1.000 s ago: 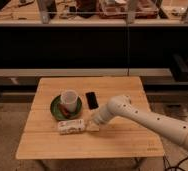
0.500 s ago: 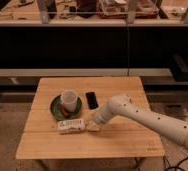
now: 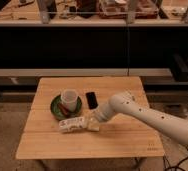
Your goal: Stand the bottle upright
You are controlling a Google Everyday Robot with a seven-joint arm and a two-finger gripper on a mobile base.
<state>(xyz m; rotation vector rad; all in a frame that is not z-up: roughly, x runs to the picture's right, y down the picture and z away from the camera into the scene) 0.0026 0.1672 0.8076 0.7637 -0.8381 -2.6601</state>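
Observation:
The bottle (image 3: pixel 70 124) is pale, with a printed label band, and lies on its side on the wooden table (image 3: pixel 87 145), just in front of the green plate (image 3: pixel 55 109). My gripper (image 3: pixel 92 124) is at the bottle's right end, low over the table, at the end of the white arm (image 3: pixel 152 116) that reaches in from the right. The gripper touches or nearly touches the bottle's end.
A white cup (image 3: pixel 69 97) stands on the green plate beside a reddish-brown item (image 3: pixel 62 108). A black phone (image 3: pixel 91 99) lies flat right of the plate. Dark shelving and a bench stand behind the table.
The bottle and my gripper stay in almost the same place; the bottle lies on its side throughout.

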